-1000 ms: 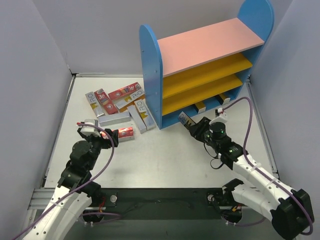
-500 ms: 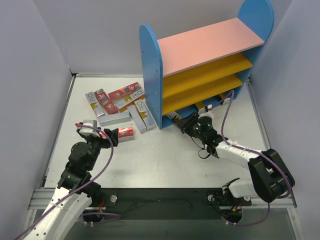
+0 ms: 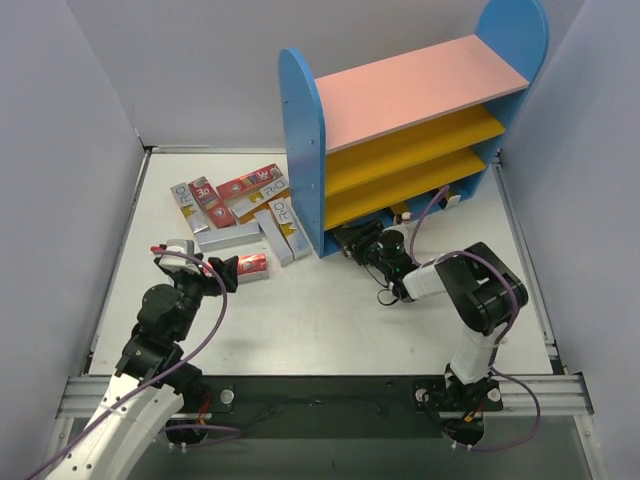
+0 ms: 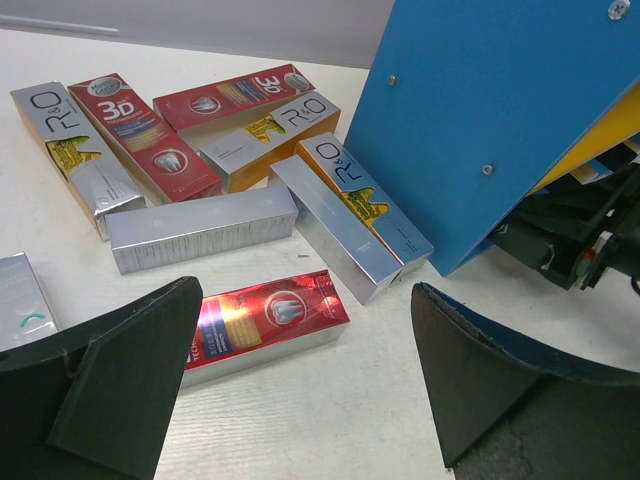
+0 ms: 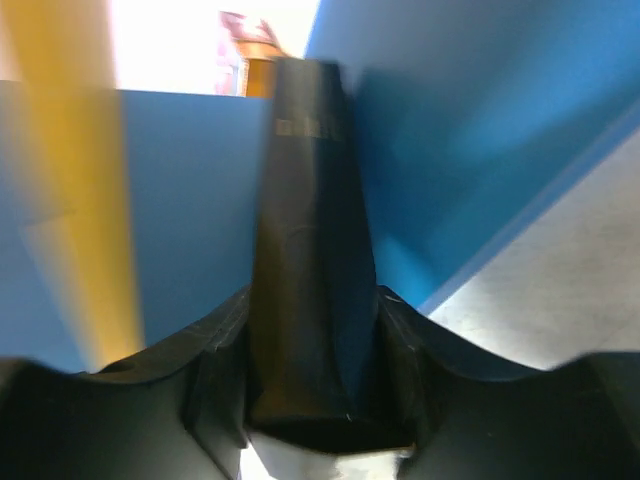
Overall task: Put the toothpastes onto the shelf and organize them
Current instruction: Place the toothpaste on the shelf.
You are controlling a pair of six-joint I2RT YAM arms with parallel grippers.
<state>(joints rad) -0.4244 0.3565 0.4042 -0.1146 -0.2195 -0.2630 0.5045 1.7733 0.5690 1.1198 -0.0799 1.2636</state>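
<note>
The step in hand looks like the placing of 1 box on the shelf (image 3: 303, 140). The right gripper (image 3: 354, 243) reaches into the lowest compartment at its left end. Its 2 fingers are opening around a toothpaste box (image 5: 310, 230), which points inward and lies in shadow. The next move, I think, calls for a full release and a clean pull back without dragging the box out. The left gripper (image 4: 305, 305) hangs with jaws wide apart over a red box (image 4: 265, 318) on the table (image 3: 330, 310), near the loose boxes (image 3: 235, 205) left of the shelf.
</note>
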